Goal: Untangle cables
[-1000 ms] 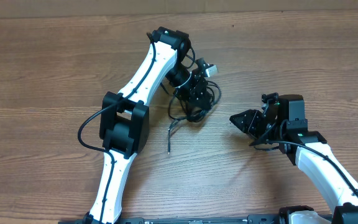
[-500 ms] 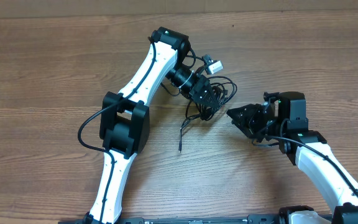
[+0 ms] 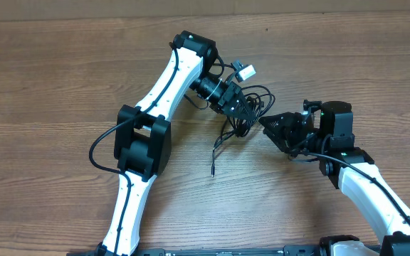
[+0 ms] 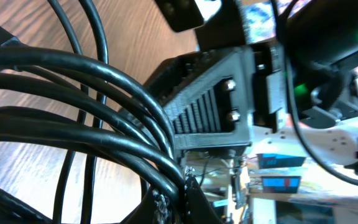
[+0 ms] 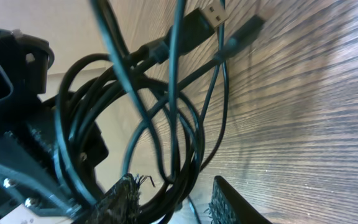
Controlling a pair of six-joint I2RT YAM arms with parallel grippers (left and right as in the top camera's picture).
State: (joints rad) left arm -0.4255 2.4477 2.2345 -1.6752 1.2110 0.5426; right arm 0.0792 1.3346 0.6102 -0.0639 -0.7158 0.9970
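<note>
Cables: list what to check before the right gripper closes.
1. Left gripper shut on the cables: ok.
2. Right gripper open: ok.
3. Strands between its fingers: ok, in the right wrist view.
4. Single strand there: not ok, several cross the gap.
5. Loose end hanging free in the air: ok.
6. USB plug unsnagged: cannot tell.

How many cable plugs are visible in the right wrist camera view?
2. A flat USB-type plug shows at the top edge, and a smaller plug just right of it, both with the wooden table behind them. The tangle of cables may hide more.
</note>
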